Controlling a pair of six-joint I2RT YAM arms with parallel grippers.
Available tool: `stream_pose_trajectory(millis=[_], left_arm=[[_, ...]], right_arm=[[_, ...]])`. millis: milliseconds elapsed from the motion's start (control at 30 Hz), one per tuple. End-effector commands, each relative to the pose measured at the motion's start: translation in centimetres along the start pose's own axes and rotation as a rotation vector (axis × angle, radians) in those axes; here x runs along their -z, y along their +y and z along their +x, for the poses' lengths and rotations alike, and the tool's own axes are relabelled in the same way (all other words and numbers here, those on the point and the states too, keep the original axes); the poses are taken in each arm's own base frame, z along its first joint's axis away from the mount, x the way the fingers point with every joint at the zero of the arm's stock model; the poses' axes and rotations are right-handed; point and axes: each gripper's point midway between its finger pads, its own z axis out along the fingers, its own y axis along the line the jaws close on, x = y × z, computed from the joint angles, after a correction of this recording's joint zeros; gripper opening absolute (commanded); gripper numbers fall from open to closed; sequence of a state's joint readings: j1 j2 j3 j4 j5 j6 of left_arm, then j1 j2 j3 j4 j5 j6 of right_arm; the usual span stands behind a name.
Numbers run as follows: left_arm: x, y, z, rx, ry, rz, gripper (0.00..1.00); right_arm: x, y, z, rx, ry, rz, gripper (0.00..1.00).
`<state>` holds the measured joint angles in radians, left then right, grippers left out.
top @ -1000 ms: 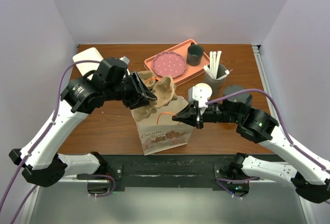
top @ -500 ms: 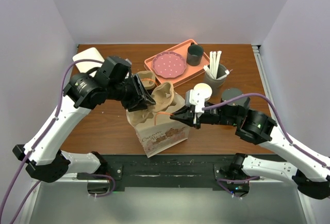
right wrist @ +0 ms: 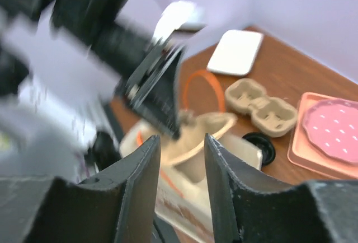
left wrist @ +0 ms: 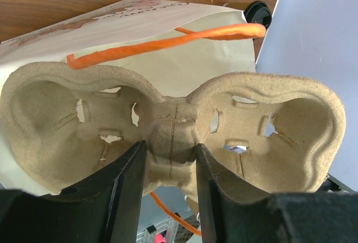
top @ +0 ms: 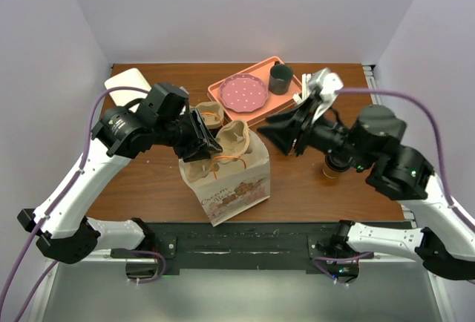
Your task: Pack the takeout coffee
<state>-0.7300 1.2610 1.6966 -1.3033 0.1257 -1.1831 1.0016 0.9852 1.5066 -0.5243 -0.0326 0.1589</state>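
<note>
The paper bag (top: 231, 187) bears cursive print, perhaps "Cream", otherwise illegible.

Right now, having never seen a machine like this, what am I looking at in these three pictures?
These are two robot arms bolted to the near edge of a table, each ending in a two-finger gripper. The wide picture comes from a camera above and behind them. The other two come from small cameras on the wrists. The left gripper pinches a moulded pulp cup carrier by its middle, over an open paper bag with orange handles. The right gripper hangs open, holding nothing. On the table sit a second carrier, a salmon tray with a pink plate and a dark mug, and the black-lidded takeout coffee.
</note>
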Motion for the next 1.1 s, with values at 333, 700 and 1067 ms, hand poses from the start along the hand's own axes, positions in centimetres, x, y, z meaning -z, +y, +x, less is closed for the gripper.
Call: stream_pose_trajectory(millis=[333,700,1067], left_arm=[[0.5,0.0,0.6,-0.115,0.016,0.041,0.13],[0.6,-0.2,0.8,-0.155,0.026,0.059,0.13],[-0.3,-1.3,-0.1,-0.198,0.004,0.074,0.12]], right_arm=[[-2.7,-7.2,5.8,-0.234,0.39,0.455,0.43],[-2.3,-6.9,11.7,-0.217,0.636,0.321,0.4],[-4.7,-8.2,15.2,-0.209,0.695,0.345,0.32]])
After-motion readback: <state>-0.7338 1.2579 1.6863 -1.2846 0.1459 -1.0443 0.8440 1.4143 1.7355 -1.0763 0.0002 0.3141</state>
